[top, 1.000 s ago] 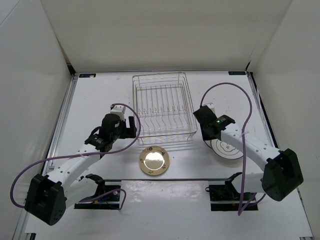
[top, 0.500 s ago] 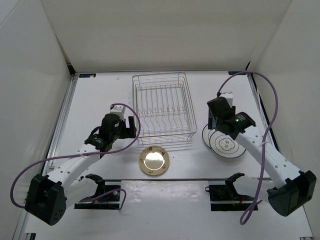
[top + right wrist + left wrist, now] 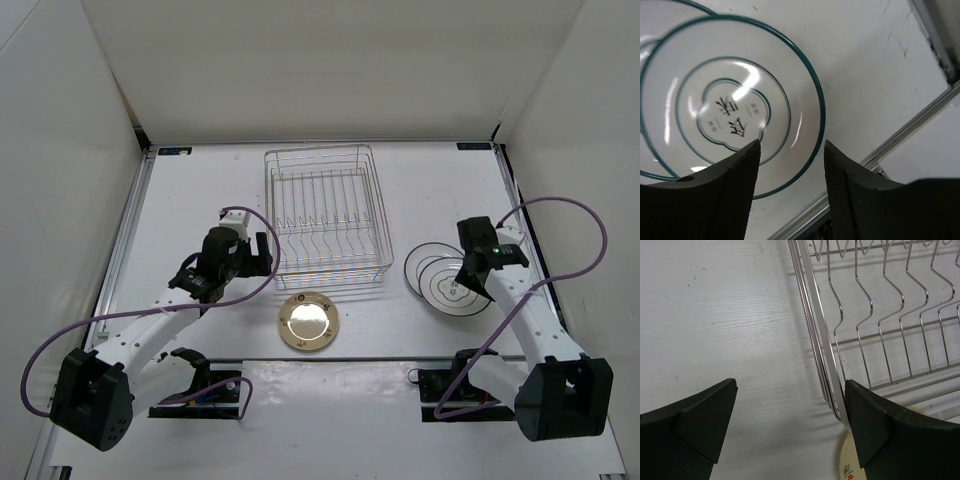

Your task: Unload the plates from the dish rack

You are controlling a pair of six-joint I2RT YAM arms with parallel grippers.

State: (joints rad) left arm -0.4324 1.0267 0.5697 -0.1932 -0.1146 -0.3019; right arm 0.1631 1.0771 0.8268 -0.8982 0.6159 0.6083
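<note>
The dish rack (image 3: 322, 215) of silver wire stands mid-table with no plates in it. A golden-tan plate (image 3: 308, 321) lies flat in front of it. Two white plates with dark rings lie overlapping to the right, one (image 3: 453, 289) resting partly on the other (image 3: 421, 264). My right gripper (image 3: 472, 274) hovers open over their right edge, holding nothing. In the right wrist view the upper white plate (image 3: 685, 75) and the lower one (image 3: 652, 22) lie below the gripper (image 3: 791, 145). My left gripper (image 3: 262, 250) stands open at the rack's near left corner (image 3: 840, 410); the left gripper (image 3: 790, 387) is empty.
White walls enclose the table on three sides. A metal rail (image 3: 920, 125) runs along the right table edge close to the white plates. The golden-tan plate's rim (image 3: 847, 467) shows just past the rack corner. Purple cables loop from both arms.
The right gripper opened, left the second white plate lying on the first, and swung right and nearer, away from the rack. The left arm has not moved.
</note>
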